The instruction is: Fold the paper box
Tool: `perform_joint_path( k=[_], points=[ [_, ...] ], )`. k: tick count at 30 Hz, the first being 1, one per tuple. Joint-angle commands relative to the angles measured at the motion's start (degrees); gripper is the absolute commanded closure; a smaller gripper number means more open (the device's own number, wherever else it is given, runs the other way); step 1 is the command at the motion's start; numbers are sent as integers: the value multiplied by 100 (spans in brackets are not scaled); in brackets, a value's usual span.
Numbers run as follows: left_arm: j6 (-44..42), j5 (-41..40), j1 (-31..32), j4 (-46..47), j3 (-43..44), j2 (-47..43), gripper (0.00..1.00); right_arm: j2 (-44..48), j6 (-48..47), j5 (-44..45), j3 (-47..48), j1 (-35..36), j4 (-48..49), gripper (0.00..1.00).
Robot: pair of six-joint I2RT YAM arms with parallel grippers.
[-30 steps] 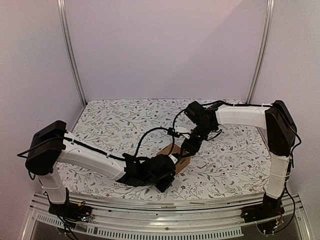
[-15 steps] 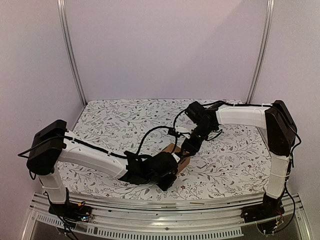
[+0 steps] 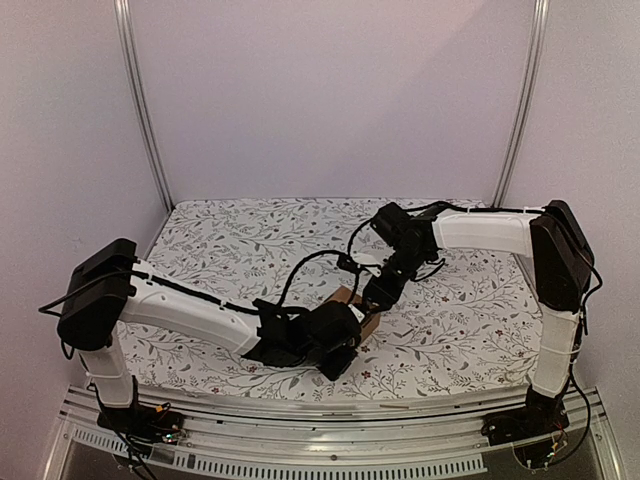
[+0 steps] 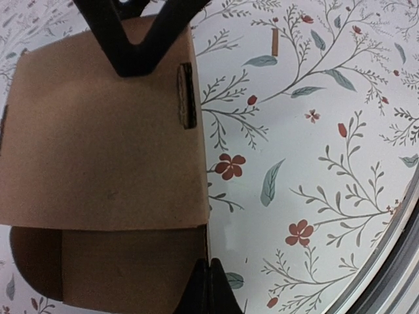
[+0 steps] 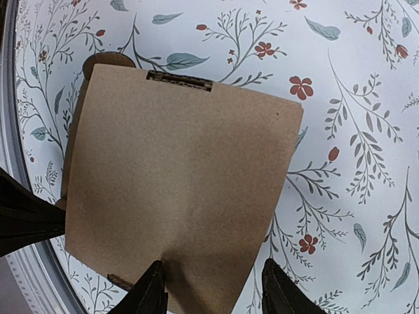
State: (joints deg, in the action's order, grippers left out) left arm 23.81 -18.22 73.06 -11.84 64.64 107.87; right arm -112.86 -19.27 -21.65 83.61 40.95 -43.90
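The paper box (image 3: 352,304) is a brown cardboard carton on the flowered table, mostly hidden between the two grippers in the top view. In the left wrist view its top panel (image 4: 105,137) lies over a shadowed side wall. My left gripper (image 4: 209,291) is shut on the edge of that side wall at the box's near right corner. In the right wrist view the top panel (image 5: 180,170) fills the middle. My right gripper (image 5: 213,294) is open, its fingers (image 5: 152,293) spread at the panel's near edge, one touching it. The right gripper's fingers (image 4: 137,39) show as a V over the box's far edge.
The flowered table cover (image 3: 250,240) spreads round the box. The table's metal front rail (image 3: 330,405) lies close in front of my left gripper (image 3: 342,338), and shows as a curved edge in the left wrist view (image 4: 393,261). White walls and two upright metal posts (image 3: 145,110) close the back.
My left arm has crept to the right, closer in against the box. The right arm has hardly moved.
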Motion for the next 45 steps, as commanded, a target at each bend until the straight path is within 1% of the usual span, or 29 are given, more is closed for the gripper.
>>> perform_joint_path(
  k=[1, 8, 17, 23, 29, 34, 38, 41, 42, 45],
  points=[
    [59, -141, -107, 154, 2, -37, 100, -231, 50, 12, -179, 12, -198, 52],
    [191, -261, -99, 173, -167, -183, 100, -267, 150, -118, -165, -29, -204, 52],
    [138, -313, -99, 169, 14, -84, 100, -228, 230, -320, -157, -31, -327, 52],
    [47, -452, -99, 6, 286, -14, 100, -262, 324, -572, -187, -30, -342, 52],
    [103, -581, -99, -99, 277, -40, 100, -326, 312, -519, -188, -30, -356, 53],
    [67, -536, -99, 42, 229, -42, 100, -311, 368, -672, -172, -32, -355, 52],
    [14, -516, -92, -78, 410, 62, 100, -346, 363, -613, -161, -49, -362, 52],
    [-6, -424, -66, -201, 380, -119, 100, -337, 367, -612, -153, -100, -360, 52],
    [-19, -382, -53, -280, 356, -203, 98, -321, 370, -612, -146, -119, -363, 52],
    [-11, -275, -5, -685, 230, -565, 88, -245, 363, -579, -120, -192, -377, 52]
  ],
)
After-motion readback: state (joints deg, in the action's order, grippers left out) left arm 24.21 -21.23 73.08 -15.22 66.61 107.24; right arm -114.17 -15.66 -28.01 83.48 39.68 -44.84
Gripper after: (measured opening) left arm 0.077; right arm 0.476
